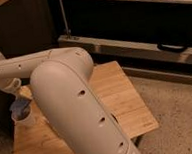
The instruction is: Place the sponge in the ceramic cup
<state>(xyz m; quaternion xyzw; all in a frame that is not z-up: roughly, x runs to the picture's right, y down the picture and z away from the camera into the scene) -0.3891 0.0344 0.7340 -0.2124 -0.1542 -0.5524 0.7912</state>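
Note:
The white ceramic cup (pixel 24 119) stands near the left edge of the wooden table (pixel 118 97). The blue sponge (pixel 19 105) sits right at the cup's mouth, partly above the rim. My gripper (pixel 14 92) hangs just above the sponge, at the end of the white arm (pixel 77 108) that reaches in from the bottom. The arm's thick link fills the middle of the view and hides much of the table.
A dark shelf unit with a metal rail (pixel 137 45) runs along the back. Speckled floor (pixel 177 110) lies to the right of the table. A dark wall stands behind the table's left side.

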